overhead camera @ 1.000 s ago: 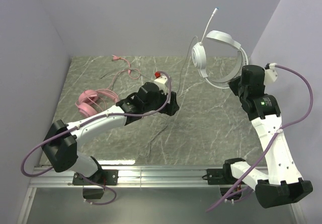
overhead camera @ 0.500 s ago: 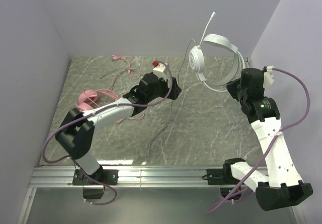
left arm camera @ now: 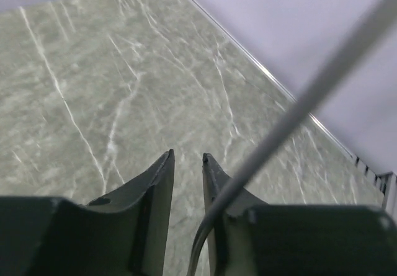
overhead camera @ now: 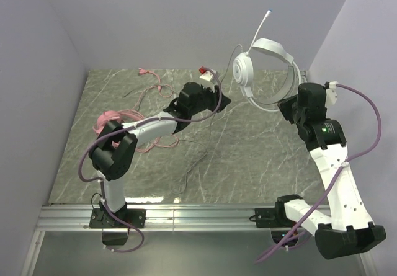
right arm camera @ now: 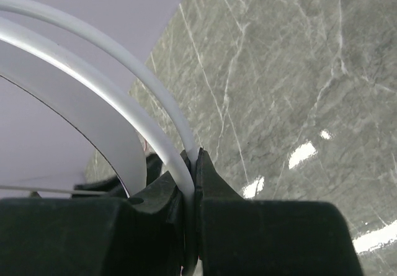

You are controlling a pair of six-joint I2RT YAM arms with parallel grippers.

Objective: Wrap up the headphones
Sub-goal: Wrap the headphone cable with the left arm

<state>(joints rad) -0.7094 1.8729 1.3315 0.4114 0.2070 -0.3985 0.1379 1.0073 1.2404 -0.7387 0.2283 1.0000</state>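
Pink headset (overhead camera: 104, 122): is lying on the table (overhead camera: 260, 152) at the far left, partly hidden behind the left arm.
Pink cord (overhead camera: 156, 90): is trailing in loose loops toward the table's rear left.
Left gripper (left arm camera: 188, 157): is hovering over the rear centre of the table, with its fingers (left arm camera: 155, 195) standing slightly apart.
Thin cord (left arm camera: 298, 105): is hanging from the white headset (overhead camera: 273, 46) and running down into the gap alongside one finger. From there it is trailing across the table toward the near edge.
White headset: is hanging in the air over the rear right, with one cup (overhead camera: 243, 71) next to the left gripper.
Right gripper (right arm camera: 195, 158): is pressing its fingers together, pinching the headset's thin band (right arm camera: 111, 45).
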